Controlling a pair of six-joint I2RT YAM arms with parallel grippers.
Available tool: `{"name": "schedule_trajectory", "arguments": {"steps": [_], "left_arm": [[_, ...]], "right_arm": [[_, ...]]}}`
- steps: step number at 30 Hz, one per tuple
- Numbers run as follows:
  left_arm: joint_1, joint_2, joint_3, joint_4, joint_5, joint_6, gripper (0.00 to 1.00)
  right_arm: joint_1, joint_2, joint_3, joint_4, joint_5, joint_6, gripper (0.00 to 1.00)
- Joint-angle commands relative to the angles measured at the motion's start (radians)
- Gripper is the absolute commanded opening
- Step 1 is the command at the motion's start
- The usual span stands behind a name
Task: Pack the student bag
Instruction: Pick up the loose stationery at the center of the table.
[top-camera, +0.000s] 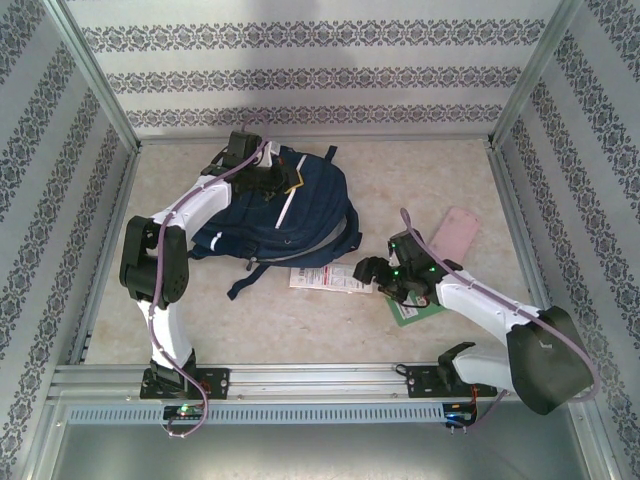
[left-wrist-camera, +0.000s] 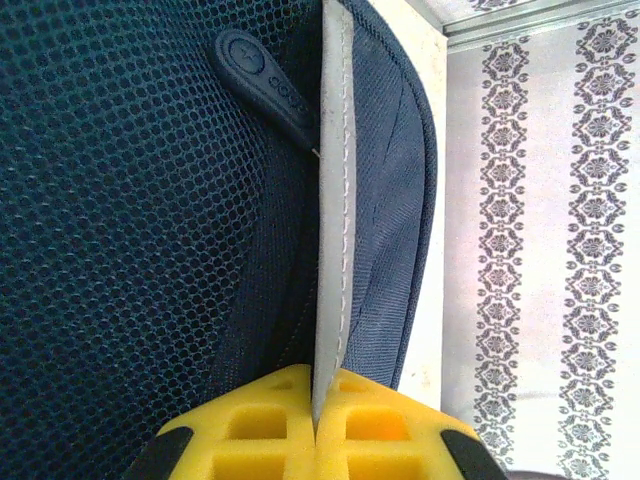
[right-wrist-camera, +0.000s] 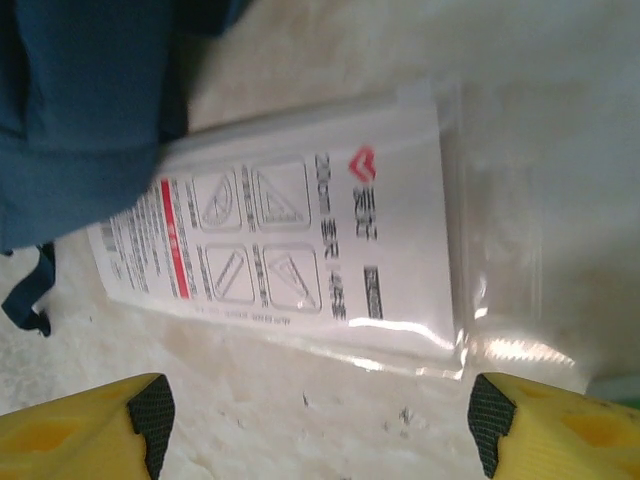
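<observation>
The student bag (top-camera: 300, 215), navy blue with thin white stripes, lies on the table at the back left. At its top edge my left gripper (top-camera: 268, 181) is shut on the bag's grey-white trim strip (left-wrist-camera: 335, 200), pinched between the yellow fingers (left-wrist-camera: 250, 425); a dark zipper pull (left-wrist-camera: 262, 82) lies on the blue mesh beside it. My right gripper (right-wrist-camera: 320, 430) hovers open just off the near edge of a white plastic packet of set squares and rulers (right-wrist-camera: 300, 240), with nothing between its fingers. One end of the packet is tucked under the bag's edge (right-wrist-camera: 80, 110).
A green flat item (top-camera: 415, 312) lies under the right arm, and a pink card (top-camera: 455, 235) lies further back on the right. A dark strap (top-camera: 245, 280) trails from the bag toward the front. Metal frame posts and patterned walls enclose the table.
</observation>
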Motion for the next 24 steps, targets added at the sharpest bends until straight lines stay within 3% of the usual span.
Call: {"name": "schedule_trajectory", "arguments": {"steps": [1,18,24], "left_arm": [[-0.007,-0.011,0.011,0.075,-0.013,-0.012,0.0],[-0.007,-0.001,0.034,0.062,0.03,-0.003,0.0],[-0.005,0.0,0.052,0.036,0.034,0.011,0.0]], "right_arm": [[0.055,-0.015,-0.025,-0.032,0.039,0.095,0.8],[-0.006,0.131,-0.053,0.173,0.017,0.163,0.8],[-0.01,0.134,0.028,0.081,0.052,0.099,0.78]]}}
